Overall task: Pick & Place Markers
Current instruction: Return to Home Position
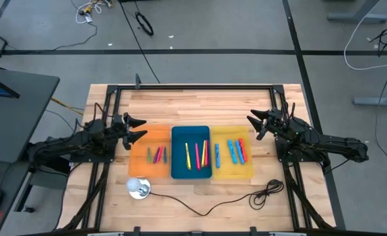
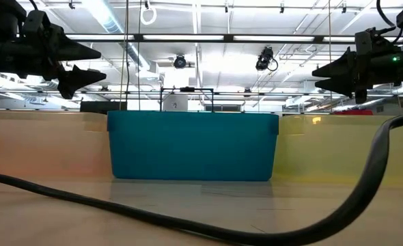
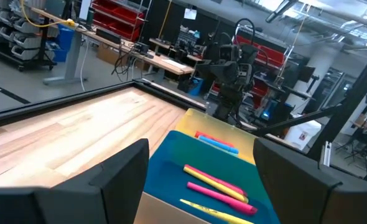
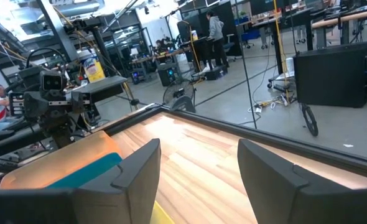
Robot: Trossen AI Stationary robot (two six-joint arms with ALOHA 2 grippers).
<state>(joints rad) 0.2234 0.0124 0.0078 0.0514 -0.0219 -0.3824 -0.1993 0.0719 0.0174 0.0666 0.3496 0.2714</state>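
Three trays stand side by side on the wooden table: orange [image 1: 142,152], blue [image 1: 180,157] and yellow [image 1: 226,164]. Markers lie in each: green, purple, pink and blue ones [image 1: 158,155] in the orange tray, yellow and pink ones [image 1: 197,156] in the blue, blue and red ones [image 1: 237,151] in the yellow. My left gripper [image 1: 140,128] hovers open and level over the orange tray's far left corner. My right gripper [image 1: 252,123] hovers open and level just past the yellow tray's far right corner. The left wrist view shows pink markers [image 3: 216,184] between my fingers' line of sight.
A white round object [image 1: 138,187] lies near the table's front edge, and a black cable [image 1: 246,198] runs from it to the right in front of the trays. A black frame [image 1: 193,86] borders the table. Bare wood lies behind the trays.
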